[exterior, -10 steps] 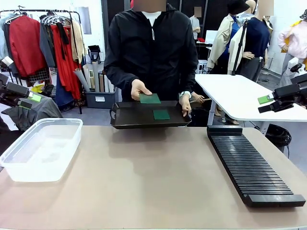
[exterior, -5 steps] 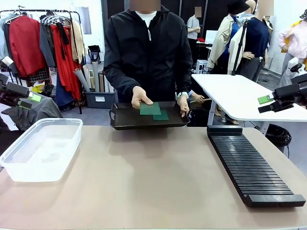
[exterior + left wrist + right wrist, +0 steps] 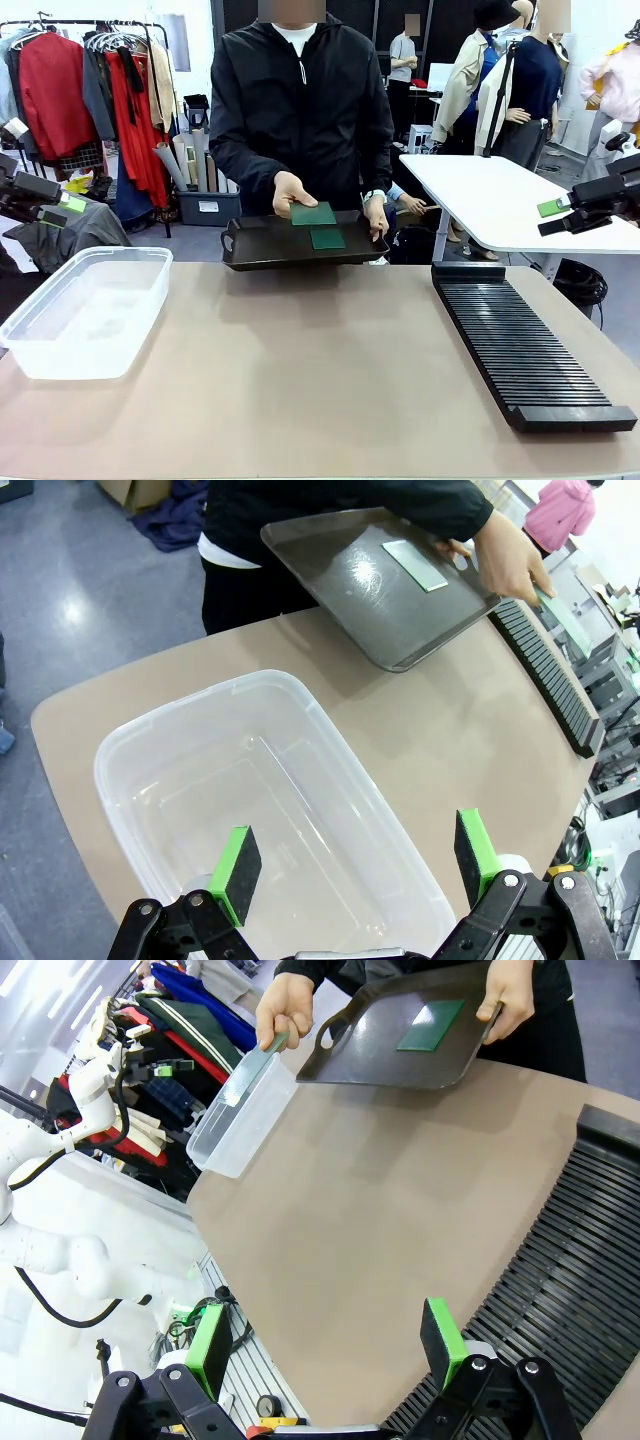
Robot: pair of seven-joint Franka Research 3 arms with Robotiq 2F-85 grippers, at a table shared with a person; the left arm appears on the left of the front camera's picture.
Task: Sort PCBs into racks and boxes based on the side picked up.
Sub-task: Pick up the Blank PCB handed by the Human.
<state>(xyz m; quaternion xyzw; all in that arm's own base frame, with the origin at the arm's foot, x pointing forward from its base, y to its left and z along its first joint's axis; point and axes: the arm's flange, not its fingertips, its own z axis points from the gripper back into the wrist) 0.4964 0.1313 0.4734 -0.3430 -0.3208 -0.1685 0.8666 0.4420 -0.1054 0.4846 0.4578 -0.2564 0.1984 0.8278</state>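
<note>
The left claw [image 3: 356, 865] is spread wide, its green pads [image 3: 237, 873] above the clear box [image 3: 280, 800] at the lower middle of the left wrist frame. The right claw [image 3: 326, 1343] is also spread, with nothing between its fingers, over the worktop [image 3: 380, 1190] just beside the slotted black rack [image 3: 570, 1260] at the lower right. At the top centre of the front frame a person grips a black tray [image 3: 270, 245] with one hand [image 3: 378, 215]. It seems to be held clear of the worktop, though the angle leaves that unsure. One PCB [image 3: 327, 239] lies flat on the tray. The other hand [image 3: 290, 190] holds a second PCB [image 3: 313, 213] just above it.
</note>
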